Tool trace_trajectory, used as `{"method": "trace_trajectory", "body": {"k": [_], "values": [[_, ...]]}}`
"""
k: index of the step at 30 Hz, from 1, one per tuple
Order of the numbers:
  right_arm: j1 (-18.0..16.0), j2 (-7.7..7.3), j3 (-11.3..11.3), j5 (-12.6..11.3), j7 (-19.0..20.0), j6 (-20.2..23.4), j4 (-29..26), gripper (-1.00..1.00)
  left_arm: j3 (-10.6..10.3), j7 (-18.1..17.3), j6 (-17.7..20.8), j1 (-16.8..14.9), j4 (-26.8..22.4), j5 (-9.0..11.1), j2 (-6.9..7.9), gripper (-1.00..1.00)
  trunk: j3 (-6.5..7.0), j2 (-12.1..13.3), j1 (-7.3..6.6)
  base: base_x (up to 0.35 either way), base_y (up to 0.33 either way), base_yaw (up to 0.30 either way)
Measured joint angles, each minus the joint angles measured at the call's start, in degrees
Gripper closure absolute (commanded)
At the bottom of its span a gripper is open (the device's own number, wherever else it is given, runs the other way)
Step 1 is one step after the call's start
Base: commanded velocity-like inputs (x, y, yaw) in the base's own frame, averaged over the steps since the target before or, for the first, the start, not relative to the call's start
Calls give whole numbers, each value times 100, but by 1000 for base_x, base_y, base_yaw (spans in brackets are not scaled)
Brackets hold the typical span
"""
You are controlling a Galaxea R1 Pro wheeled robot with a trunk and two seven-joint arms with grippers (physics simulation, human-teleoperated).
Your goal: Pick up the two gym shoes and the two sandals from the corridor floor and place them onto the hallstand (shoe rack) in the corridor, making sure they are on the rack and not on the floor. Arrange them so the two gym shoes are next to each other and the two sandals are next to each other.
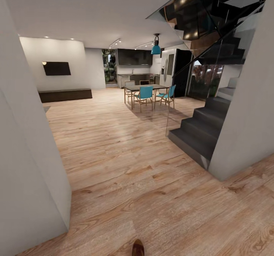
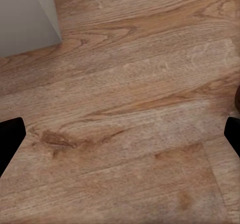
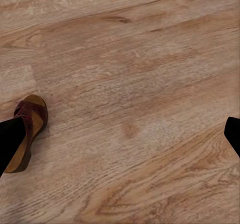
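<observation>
So far we've got one sandal (image 3: pixel 29 129) in sight: dark brown strap, tan wedge sole, lying on the corridor floor (image 3: pixel 150 84) just beside one fingertip of the right tool (image 3: pixel 120 139), not gripped. Its brown tip also pokes in at the bottom edge of the head cam (image 1: pixel 137 247), so it's right at our base. Right tool fingers stand wide apart, nothing btwn them. Left tool (image 2: pixel 120 139) likewise spread, over bare planks, w/ a grey wall corner (image 2: pixel 27 14) nearby. Further out: open room w/ dining table (image 1: pixel 145 88), teal chairs (image 1: pixel 145 93), dark staircase (image 1: pixel 201 128). We judge the task barely begun: nothing held, sneakers and rack not located yet, all four shoes left to place.
</observation>
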Motion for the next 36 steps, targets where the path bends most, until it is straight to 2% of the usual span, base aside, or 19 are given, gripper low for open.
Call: {"method": "trace_trajectory", "body": {"k": [21, 36], "values": [[0, 0, 0, -1, -7, 0, 0, -100, -24, 1, 1, 0, 0, 0, 0, -100, 0, 0, 0, 6, 20, 0], [-1, 2, 0, 3, 7, 0, 0, -100, -33, -1, 0, 0, -23, -4, -7, -100, 0, 0, 0, 0, 107, 0]]}}
